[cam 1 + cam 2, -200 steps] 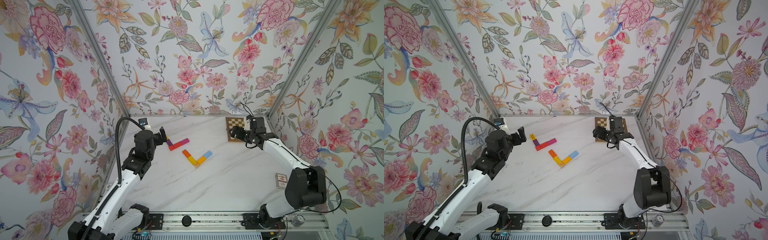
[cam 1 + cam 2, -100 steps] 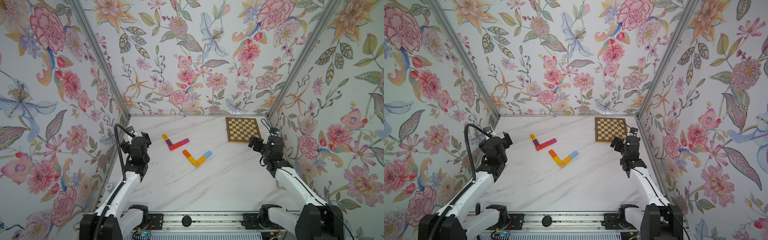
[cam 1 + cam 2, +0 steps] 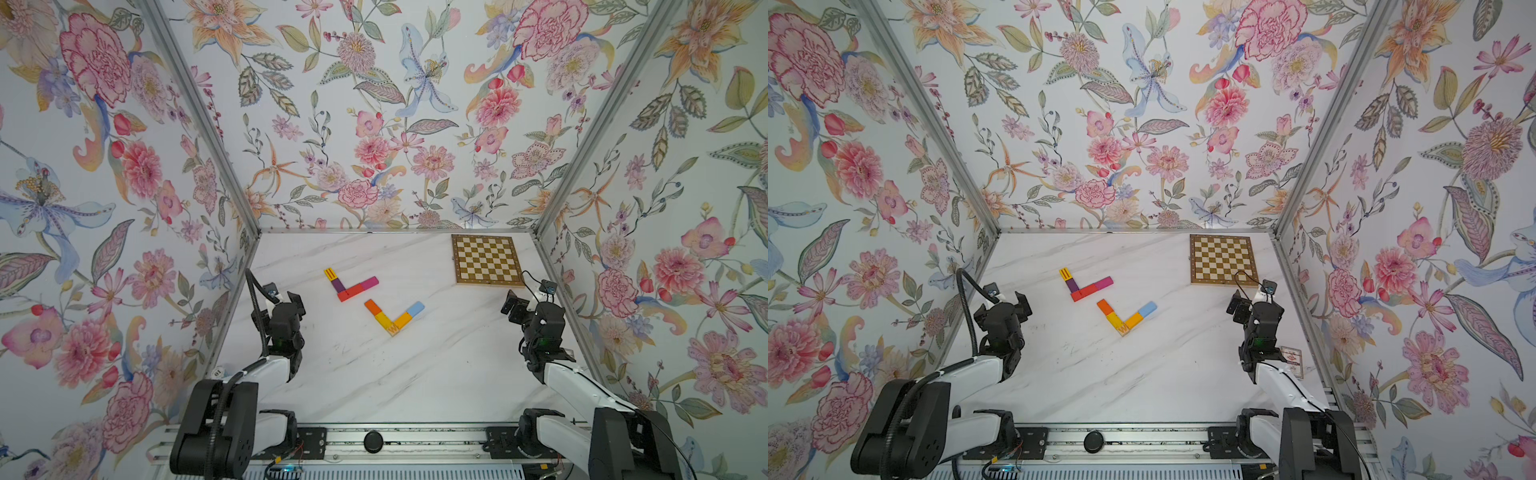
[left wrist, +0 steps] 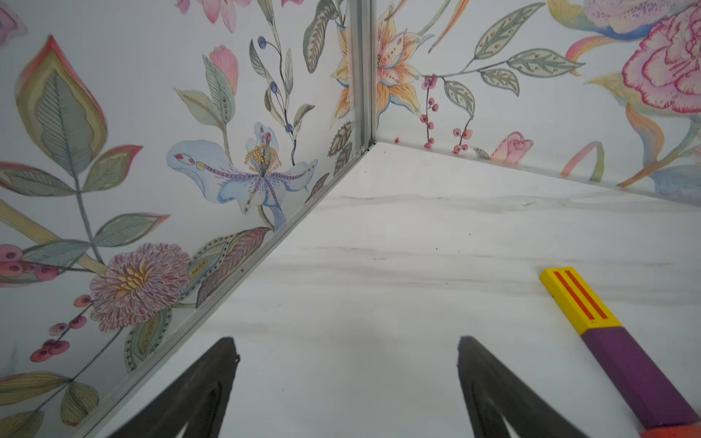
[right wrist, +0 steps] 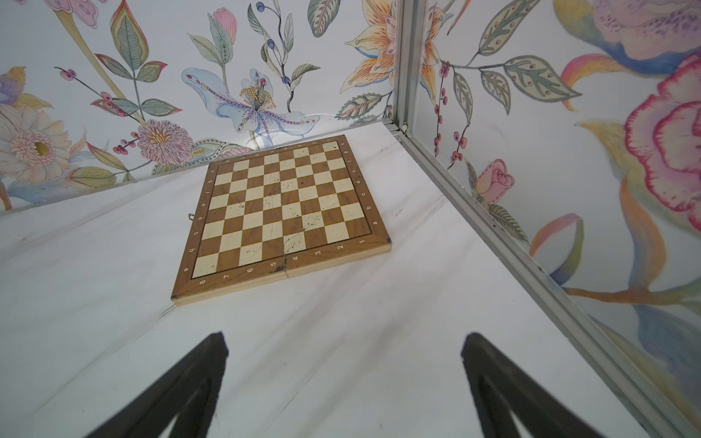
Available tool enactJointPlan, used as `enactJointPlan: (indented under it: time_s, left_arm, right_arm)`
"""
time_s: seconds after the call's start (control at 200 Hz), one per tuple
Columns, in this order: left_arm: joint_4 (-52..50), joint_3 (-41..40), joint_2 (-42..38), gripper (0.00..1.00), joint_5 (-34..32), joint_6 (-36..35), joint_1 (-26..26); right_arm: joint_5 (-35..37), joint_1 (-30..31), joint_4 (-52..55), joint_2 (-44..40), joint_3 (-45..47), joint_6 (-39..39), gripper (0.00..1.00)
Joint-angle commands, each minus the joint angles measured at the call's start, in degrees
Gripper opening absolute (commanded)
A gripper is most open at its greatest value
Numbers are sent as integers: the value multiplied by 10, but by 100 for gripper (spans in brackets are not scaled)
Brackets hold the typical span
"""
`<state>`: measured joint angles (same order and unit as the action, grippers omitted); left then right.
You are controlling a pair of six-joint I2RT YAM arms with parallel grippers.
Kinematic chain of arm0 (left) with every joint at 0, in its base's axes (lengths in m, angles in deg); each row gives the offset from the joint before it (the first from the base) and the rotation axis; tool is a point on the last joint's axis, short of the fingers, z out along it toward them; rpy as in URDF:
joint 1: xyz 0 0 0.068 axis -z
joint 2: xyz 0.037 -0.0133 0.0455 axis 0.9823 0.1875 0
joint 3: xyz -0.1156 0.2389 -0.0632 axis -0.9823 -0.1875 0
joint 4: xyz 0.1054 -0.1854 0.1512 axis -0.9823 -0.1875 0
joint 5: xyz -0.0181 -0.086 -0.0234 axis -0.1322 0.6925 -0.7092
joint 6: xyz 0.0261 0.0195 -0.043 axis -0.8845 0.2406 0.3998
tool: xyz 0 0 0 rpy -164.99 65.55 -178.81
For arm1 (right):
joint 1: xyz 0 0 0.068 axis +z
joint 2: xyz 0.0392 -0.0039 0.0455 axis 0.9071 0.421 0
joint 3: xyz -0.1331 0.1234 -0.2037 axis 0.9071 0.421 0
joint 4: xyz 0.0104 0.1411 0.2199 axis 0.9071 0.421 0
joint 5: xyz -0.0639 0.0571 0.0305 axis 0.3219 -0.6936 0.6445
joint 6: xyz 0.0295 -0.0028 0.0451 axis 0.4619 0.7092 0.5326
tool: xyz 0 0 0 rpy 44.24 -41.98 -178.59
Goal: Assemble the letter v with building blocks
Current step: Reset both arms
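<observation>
Left wrist view: left gripper (image 4: 346, 347) fingers spread, empty, near the yellow red-striped wooden block (image 4: 578, 299); right gripper (image 5: 345, 341) likewise spread, empty. Mid-table lies the letter v of orange, yellow, light-blue painted wooden blocks (image 3: 392, 328), a red-purple-magenta angle (image 3: 348, 293) beside it. Risk: careless left sweep knocks the nearer row askew.

Both top views: high, far, looking down over the whole table (image 3: 374, 374). Left wrist cam: low behind left hand (image 4: 347, 341), faces corner (image 4: 366, 140), blocks (image 4: 580, 299) beside hand. Right wrist: behind right hand (image 5: 345, 335), faces chessboard (image 5: 280, 212). Tops share both.
</observation>
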<state>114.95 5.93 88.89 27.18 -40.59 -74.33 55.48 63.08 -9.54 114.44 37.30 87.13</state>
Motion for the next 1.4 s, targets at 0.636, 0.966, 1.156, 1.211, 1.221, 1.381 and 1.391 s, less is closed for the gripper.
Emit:
enactJointPlan:
  time_s: [0.636, 0.966, 1.156, 1.211, 1.221, 1.381, 1.391]
  left_arm:
    - [289, -23, 164, 99, 102, -78, -6]
    - [241, 3, 157, 99, 114, -73, -13]
    - [241, 3, 157, 99, 115, -72, -13]
    - [242, 3, 157, 99, 114, -72, -13]
    - [242, 3, 157, 99, 114, -72, -13]
    - [242, 3, 157, 99, 114, -72, -13]
    - [242, 3, 157, 99, 114, -72, -13]
  right_arm:
    - [-86, -28, -242, 234, -7, -40, 99]
    - [-71, -33, -274, 245, 0, -29, 99]
    - [-69, -32, -273, 245, 1, -30, 99]
    - [-68, -32, -273, 245, 1, -30, 99]
    - [-69, -32, -273, 245, 1, -30, 99]
    - [-62, -28, -272, 246, 0, -32, 98]
    - [-61, -28, -272, 246, 0, -32, 99]
